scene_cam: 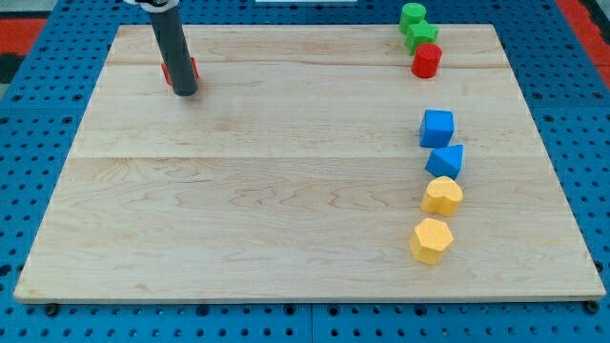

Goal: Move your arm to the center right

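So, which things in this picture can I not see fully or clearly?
- Red block at the view's top left: mostly hidden behind the dark rod; its shape cannot be told.
- My tip: whether it touches that red block is unclear.
- The arm above the rod: cut off by the view's top edge.
- Two green blocks at the top right: they press together above the red cylinder, so their shapes are uncertain.
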`<control>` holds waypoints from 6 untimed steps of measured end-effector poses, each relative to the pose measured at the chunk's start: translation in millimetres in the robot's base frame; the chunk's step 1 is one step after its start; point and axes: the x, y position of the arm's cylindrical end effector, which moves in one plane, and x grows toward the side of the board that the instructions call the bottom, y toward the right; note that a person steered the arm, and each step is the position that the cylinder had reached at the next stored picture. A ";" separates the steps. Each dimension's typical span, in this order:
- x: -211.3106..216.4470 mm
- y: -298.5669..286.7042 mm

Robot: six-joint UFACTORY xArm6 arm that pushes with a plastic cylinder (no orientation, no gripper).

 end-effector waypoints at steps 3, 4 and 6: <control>-0.4 160.8; 15.9 270.1; 86.3 398.9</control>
